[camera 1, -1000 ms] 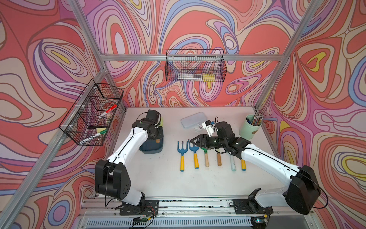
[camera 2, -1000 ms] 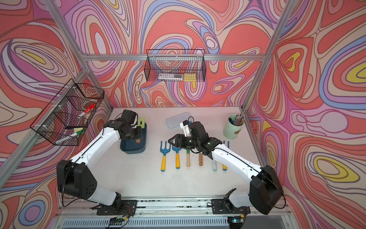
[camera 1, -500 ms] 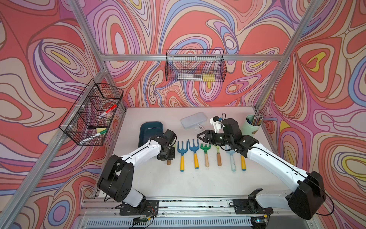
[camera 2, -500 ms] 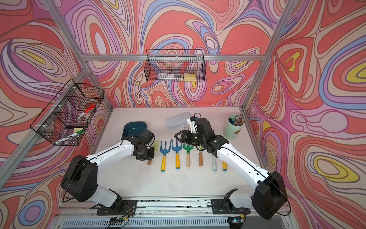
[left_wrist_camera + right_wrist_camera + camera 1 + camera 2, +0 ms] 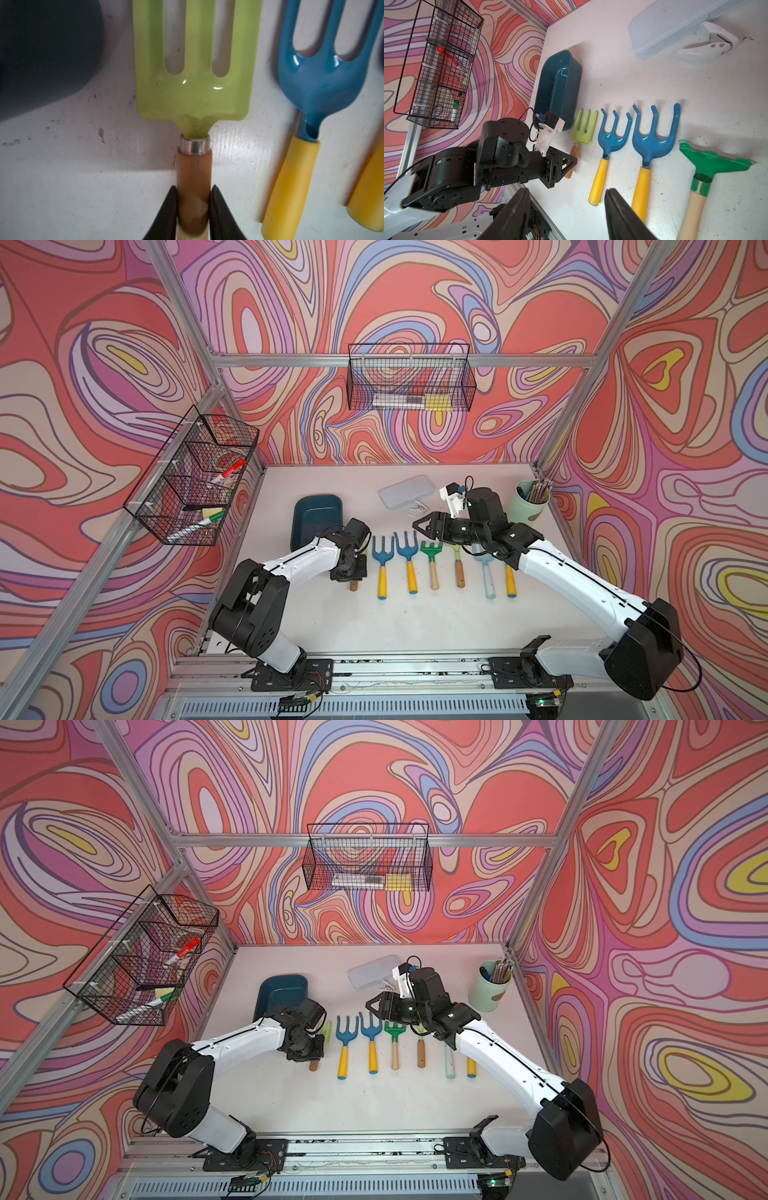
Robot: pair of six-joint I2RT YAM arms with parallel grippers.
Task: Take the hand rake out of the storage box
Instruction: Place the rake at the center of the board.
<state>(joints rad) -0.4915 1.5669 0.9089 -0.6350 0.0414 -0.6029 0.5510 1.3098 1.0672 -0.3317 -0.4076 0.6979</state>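
The hand rake (image 5: pixel 193 93) has a lime-green three-tine head and a wooden handle. It lies flat along the table at the left end of a row of tools, outside the storage box (image 5: pixel 316 510), a dark teal tub just behind it with nothing showing inside. My left gripper (image 5: pixel 193 189) is shut on the wooden handle, fingers pressed on both sides. In both top views the left gripper (image 5: pixel 305 1048) covers most of the rake; only the handle end (image 5: pixel 353 585) and a tine (image 5: pixel 328 1029) show. My right gripper (image 5: pixel 566 191) hangs open and holds nothing, above the row's middle (image 5: pixel 417 524).
Right of the rake lie two blue forks with yellow handles (image 5: pixel 382 568) (image 5: pixel 409 564), a green rake (image 5: pixel 432 560) and further tools under my right arm. A pale grey case (image 5: pixel 405 491) and a pencil cup (image 5: pixel 530 504) stand behind. Black wire baskets (image 5: pixel 195 477) (image 5: pixel 409 381) hang on the walls.
My left gripper carried the rake from the teal box to the table, left of the blue forks, and has moved slightly over the last half second. My right gripper drew back slightly.
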